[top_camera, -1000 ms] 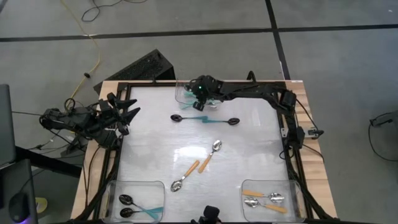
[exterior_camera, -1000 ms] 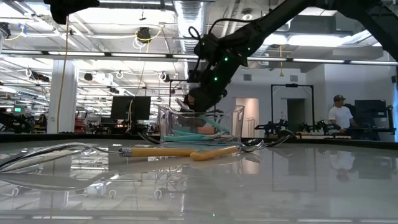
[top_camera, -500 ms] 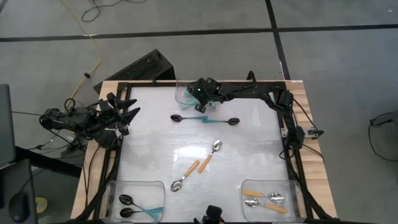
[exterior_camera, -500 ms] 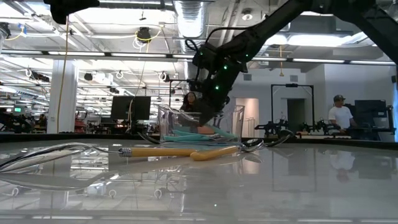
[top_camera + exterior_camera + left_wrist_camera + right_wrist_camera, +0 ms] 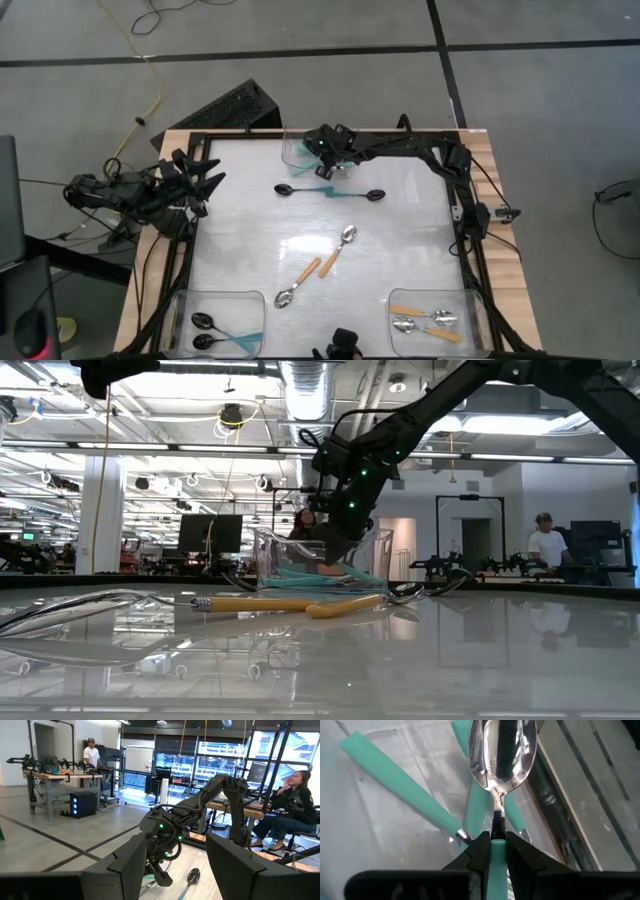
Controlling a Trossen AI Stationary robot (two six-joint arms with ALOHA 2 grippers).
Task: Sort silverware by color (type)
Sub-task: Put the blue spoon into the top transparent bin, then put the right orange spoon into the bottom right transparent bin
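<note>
High view pictures show a white table (image 5: 400, 240) with both arms seen from above. The right gripper (image 5: 322, 152) is held over a clear bin (image 5: 292, 152) at the far edge of the table. In the right wrist view, its two dark fingers (image 5: 476, 854) are pressed close on the teal handle of a silver spoon (image 5: 503, 750), so that spoon is gripped and its shiny bowl is pointed away from the wrist. Under it, more teal handles (image 5: 400, 786) are seen lying in the bin. In the low view, the same gripper (image 5: 335, 540) is seen dipped into the top of the bin (image 5: 270, 560). Just in front of the bin, two black spoons with teal handles (image 5: 330, 191) are laid on the table in a line. Near the middle of the table, two silver spoons with orange handles (image 5: 318, 266) are laid side by side, tilted. At the near left corner, a second bin (image 5: 185, 300) is filled with black spoons (image 5: 203, 322). At the near right corner, a third bin (image 5: 395, 297) is filled with orange-handled spoons (image 5: 425, 318). The left gripper (image 5: 205, 183) is kept at the left edge of the table, well apart from the spoons. Its fingers (image 5: 131, 865) are spread apart in the left wrist view, and nothing is held between them. A person (image 5: 546, 546) is seen far back in the room.
</note>
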